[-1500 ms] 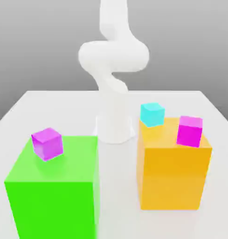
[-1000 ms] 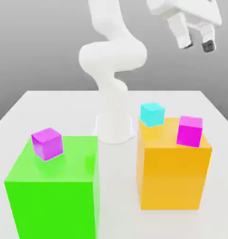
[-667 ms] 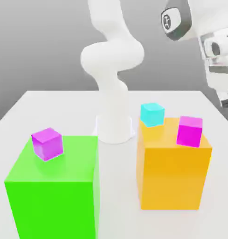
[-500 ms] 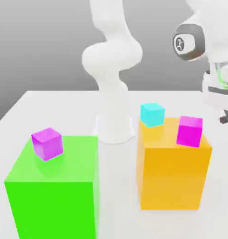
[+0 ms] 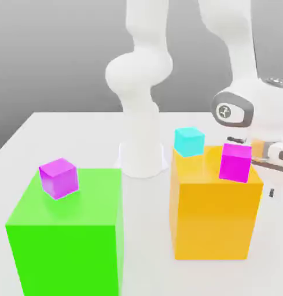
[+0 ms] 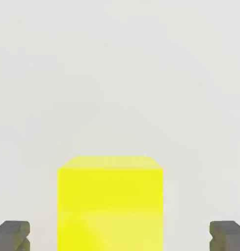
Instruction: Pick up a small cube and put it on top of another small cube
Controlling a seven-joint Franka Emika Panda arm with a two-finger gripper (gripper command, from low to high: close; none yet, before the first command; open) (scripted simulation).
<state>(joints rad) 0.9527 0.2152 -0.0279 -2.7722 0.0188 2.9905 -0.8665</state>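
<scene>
In the hand view the small yellow cube [image 6: 110,203] sits on the pale table [image 6: 117,73], squarely between the two dark fingertips [image 6: 13,236], which stand spread wide to either side and clear of its faces. One face of the cube is turned straight toward the camera and its top edge runs level, parallel to the line from one fingertip to the other; as a cube it has no long axis to speak of. The gripper [image 6: 120,236] holds nothing. In the exterior view the white arm [image 5: 140,87] rises from its base at the back of the table [image 5: 62,136] and bends over and down at the exterior view's right, where its wrist hangs low behind and beside the large orange-yellow block [image 5: 216,217]. On that block stand a cyan cube [image 5: 188,141] near its back corner and a magenta cube [image 5: 235,162] toward its right edge, apart from each other. On the large green block [image 5: 65,243] at the exterior view's left rests a purple cube [image 5: 58,177], turned slightly askew to the block's edges.
</scene>
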